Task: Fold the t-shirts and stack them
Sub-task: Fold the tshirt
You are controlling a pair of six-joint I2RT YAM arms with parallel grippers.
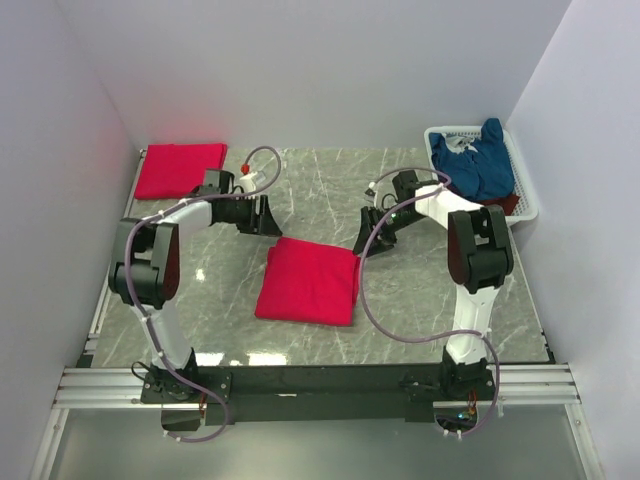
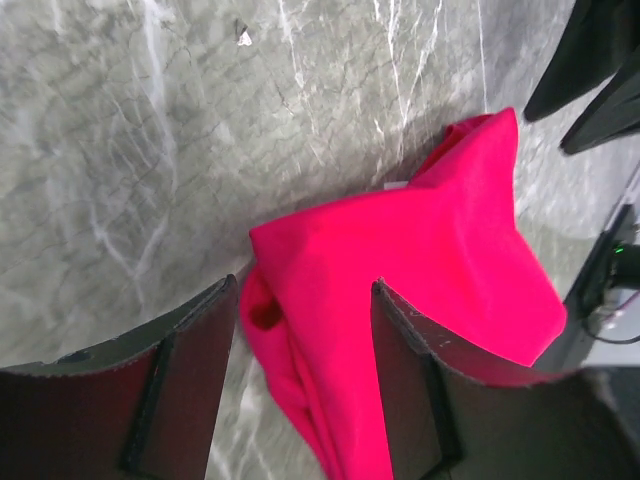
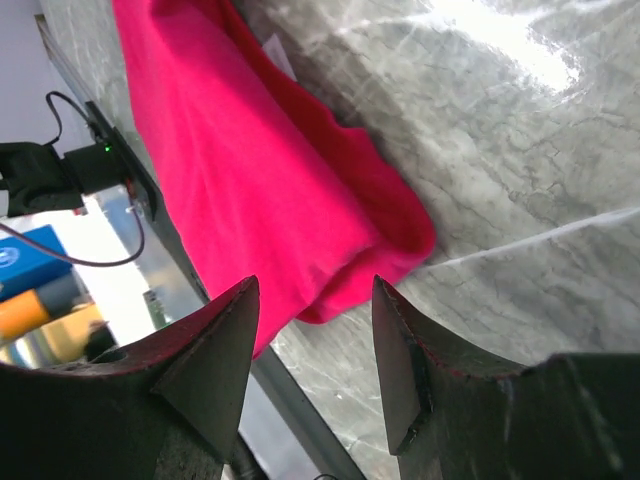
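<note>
The left gripper [image 2: 305, 292], fingers [image 2: 190, 360] parted, hangs over a red t-shirt [image 2: 425, 260] on the marble table [image 2: 130, 150].

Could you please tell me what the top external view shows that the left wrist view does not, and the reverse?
Only the top external view: a second folded red t-shirt at the far left corner, the white basket at far right holding a navy t-shirt, and both whole arms. Only the left wrist view: the left gripper from close up, jaws open, framing the thick folded edge of the cloth. Both: the folded red t-shirt in the middle, the marble table, and the right gripper beside that shirt.
</note>
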